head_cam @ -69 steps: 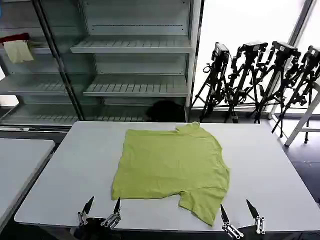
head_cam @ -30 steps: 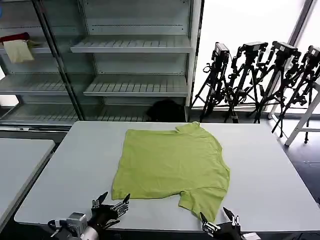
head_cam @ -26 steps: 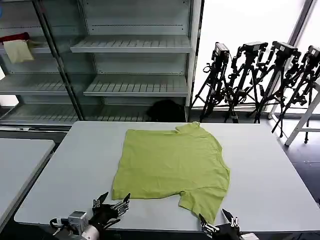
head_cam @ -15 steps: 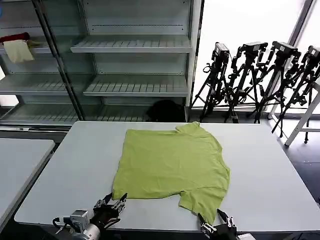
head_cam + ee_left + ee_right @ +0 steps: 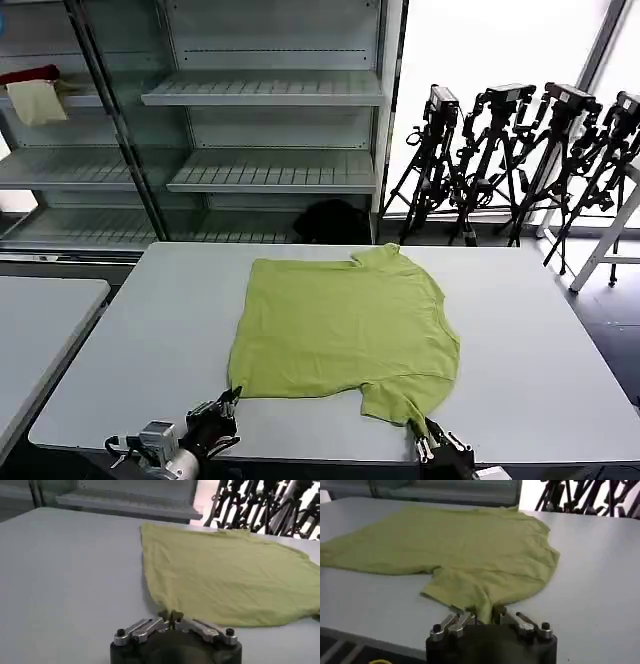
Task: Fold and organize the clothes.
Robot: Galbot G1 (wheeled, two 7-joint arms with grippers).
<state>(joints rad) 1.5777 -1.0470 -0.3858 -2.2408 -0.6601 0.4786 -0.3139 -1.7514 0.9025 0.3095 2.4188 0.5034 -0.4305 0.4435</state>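
Fingers of the left gripper [image 5: 170, 618] pinch the T-shirt [image 5: 345, 330] at its near hem corner; the right gripper [image 5: 485, 615] appears clamped on the near sleeve tip. T-shirt lies flat mid-table [image 5: 150, 340]. Beyond the table stand empty shelves [image 5: 270, 95] and tripods [image 5: 520, 160]; beside it, a second table [image 5: 40, 320].

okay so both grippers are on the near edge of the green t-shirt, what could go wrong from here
1. The left gripper pinches only the very corner of the T-shirt; the fabric may slip out when lifted.
2. The right gripper holds the near sleeve's bunched tip, so the fold may come out uneven.
3. Both grips sit a little in from the table edge; a dropped hem could slide off.
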